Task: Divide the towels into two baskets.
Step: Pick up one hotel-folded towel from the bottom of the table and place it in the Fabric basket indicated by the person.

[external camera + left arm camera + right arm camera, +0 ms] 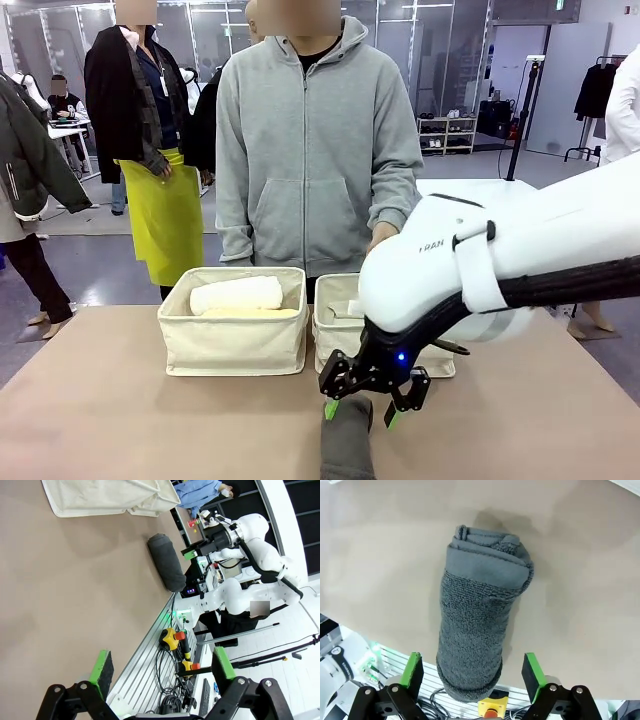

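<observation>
Tan table [100, 420], two baskets [234, 335], grey towel [347, 440]

right arm reaching low across middle | right claw [372, 408] open, pointing down | left claw [162, 670] open

grey towel [166, 562] (table [60, 605]) near baskets [110, 497]

We read one partial marking, "RAN", on the right arm's white housing [432, 245]; nothing else legible.
</observation>
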Available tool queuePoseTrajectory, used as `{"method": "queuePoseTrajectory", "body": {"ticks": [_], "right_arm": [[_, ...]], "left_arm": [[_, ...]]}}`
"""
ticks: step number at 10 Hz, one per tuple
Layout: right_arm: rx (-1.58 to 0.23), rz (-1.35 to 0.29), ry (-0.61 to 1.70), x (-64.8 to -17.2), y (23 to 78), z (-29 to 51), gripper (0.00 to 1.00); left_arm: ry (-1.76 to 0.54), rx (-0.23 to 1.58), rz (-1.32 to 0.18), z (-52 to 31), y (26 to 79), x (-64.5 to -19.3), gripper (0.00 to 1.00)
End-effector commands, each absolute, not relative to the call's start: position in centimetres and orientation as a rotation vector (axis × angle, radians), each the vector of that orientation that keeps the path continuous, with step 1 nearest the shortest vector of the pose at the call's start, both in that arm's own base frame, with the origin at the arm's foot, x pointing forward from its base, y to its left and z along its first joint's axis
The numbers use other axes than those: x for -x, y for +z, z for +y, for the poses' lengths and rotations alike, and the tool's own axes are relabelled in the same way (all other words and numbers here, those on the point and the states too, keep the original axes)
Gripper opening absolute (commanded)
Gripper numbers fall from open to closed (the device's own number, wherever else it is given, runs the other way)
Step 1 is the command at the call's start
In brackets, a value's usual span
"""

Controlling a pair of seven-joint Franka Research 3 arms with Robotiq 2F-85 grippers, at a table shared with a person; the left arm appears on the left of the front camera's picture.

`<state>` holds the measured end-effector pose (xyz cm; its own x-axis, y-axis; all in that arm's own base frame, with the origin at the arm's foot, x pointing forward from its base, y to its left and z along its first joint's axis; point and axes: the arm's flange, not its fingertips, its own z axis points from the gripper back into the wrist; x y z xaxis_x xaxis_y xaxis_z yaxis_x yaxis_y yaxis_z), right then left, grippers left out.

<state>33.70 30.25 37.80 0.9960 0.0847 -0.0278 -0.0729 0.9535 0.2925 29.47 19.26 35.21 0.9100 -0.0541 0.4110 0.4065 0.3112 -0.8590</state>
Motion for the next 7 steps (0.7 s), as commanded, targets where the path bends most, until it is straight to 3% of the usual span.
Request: {"method": "queuePoseTrajectory", "body": {"ticks": [1, 7], "right_arm": [[-0.228, 0.032, 0.042, -34.0, 37.1, 32.3, 1.00], [-0.186, 0.098, 0.067, -34.1, 32.6, 34.7, 1.00]], "left_arm": [[-0.320, 1.216, -0.337, 19.4, 35.5, -29.1, 1.00], [-0.320, 1.216, -0.337, 19.4, 35.5, -29.1, 1.00]]}}
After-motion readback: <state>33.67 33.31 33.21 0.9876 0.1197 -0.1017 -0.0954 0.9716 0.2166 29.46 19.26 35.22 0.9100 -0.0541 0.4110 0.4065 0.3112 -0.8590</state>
